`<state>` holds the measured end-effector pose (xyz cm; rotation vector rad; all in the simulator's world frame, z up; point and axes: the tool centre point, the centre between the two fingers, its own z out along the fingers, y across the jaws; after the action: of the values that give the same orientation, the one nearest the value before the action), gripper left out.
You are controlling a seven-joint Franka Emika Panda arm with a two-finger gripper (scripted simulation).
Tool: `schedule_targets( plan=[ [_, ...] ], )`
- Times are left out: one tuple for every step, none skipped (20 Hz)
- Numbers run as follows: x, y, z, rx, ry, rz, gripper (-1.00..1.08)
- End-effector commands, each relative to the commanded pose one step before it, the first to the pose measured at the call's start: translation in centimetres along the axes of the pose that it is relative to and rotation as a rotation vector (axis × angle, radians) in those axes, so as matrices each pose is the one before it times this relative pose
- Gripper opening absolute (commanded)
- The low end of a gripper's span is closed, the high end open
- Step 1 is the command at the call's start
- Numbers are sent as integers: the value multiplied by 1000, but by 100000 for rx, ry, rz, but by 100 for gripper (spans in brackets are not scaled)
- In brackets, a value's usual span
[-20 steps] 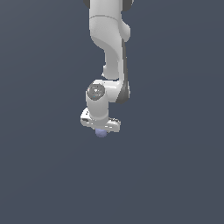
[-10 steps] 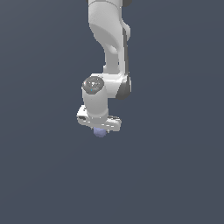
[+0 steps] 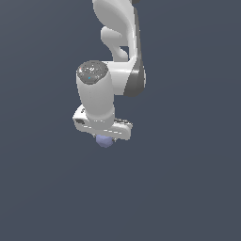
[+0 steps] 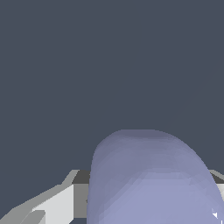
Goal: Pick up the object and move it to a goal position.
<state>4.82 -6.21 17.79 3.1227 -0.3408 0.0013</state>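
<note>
Single arm, gripper (image 3: pixel 104 139) pointing down below the wrist. The ball (image 3: pixel 104 140) sits directly under the white gripper body, tucked up against its underside, so only its lower half shows in the exterior view. No offset to either side: ball centred on the hand's own axis, between where the fingers should be.

Wrist view: ball (image 4: pixel 148 179) fills the near field, very close to the camera, with a pale finger (image 4: pixel 52 205) beside it on one side. The other finger is mostly hidden behind the ball; only a sliver shows at the frame edge.

Grip state: the finger-to-ball contact line is visible on one side in the wrist view, and the ball hangs in open space with no surface seen under it, so I judge the fingers are clamped on it. Worded as inference, not observation.

Long axis: none, it is a sphere, so wrist yaw does not matter for the hold.

No goal marker visible in either view; direction of the goal from the hand cannot be read here.

Judgement on next move: the ball rides with the hand, so the carry turns on keeping it seated centrally. A smooth round surface could roll out between flat pads if the squeeze slackens.
</note>
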Motion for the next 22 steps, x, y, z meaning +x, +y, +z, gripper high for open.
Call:
schedule_targets(
  plan=[
    [1026,-166,-2252,-19,-56,2,-100],
    [396,-64,-817,0,0,0,-100],
    [382,-62,-784,0,0,0,-100],
    [370,-60,-753,0,0,0,-100],
    [357,-58,-724,0,0,0,-100],
    [346,-56,-696,0,0,0,-100],
    [335,-54,-670,0,0,0,-100],
    [324,-53,-645,0,0,0,-100],
    [314,-51,-621,0,0,0,-100],
    [304,-49,-598,0,0,0,-100],
    [295,-48,-576,0,0,0,-100],
    [286,-46,-555,0,0,0,-100],
    [277,-45,-534,0,0,0,-100],
    [268,-43,-514,0,0,0,-100],
    [260,-42,-494,0,0,0,-100],
    [252,-41,-475,0,0,0,-100],
    [243,-39,-456,0,0,0,-100],
    [236,-38,-438,0,0,0,-100],
    [228,-37,-420,0,0,0,-100],
    [220,-36,-402,0,0,0,-100],
    [210,-34,-381,0,0,0,-100],
    [193,-31,-347,0,0,0,-100]
  ],
)
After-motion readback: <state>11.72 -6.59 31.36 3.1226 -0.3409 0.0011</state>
